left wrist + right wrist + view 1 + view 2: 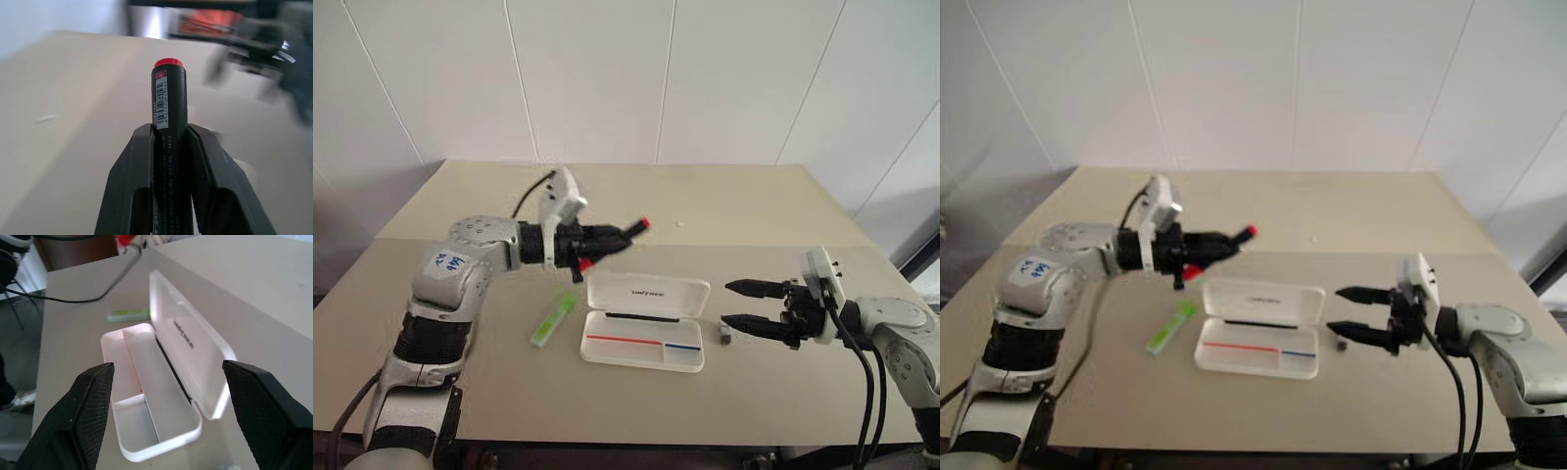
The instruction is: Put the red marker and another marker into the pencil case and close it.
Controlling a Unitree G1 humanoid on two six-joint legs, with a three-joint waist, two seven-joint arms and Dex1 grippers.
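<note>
My left gripper (619,234) is shut on the red marker (168,98), a black barrel with a red end (645,224). It holds the marker in the air, pointing right, above and to the left of the pencil case (644,343). The white case lies open on the table with its lid (648,293) folded back and both compartments empty. Another marker, a light-green highlighter (554,319), lies on the table left of the case. To the right of the case, my right gripper (741,305) is open and level, pointing at it with nothing between its fingers.
A tiny grey-black block (725,336) sits on the table between the case and my right gripper. The beige table (754,211) runs back to a white panelled wall. A black cable trails from my left wrist.
</note>
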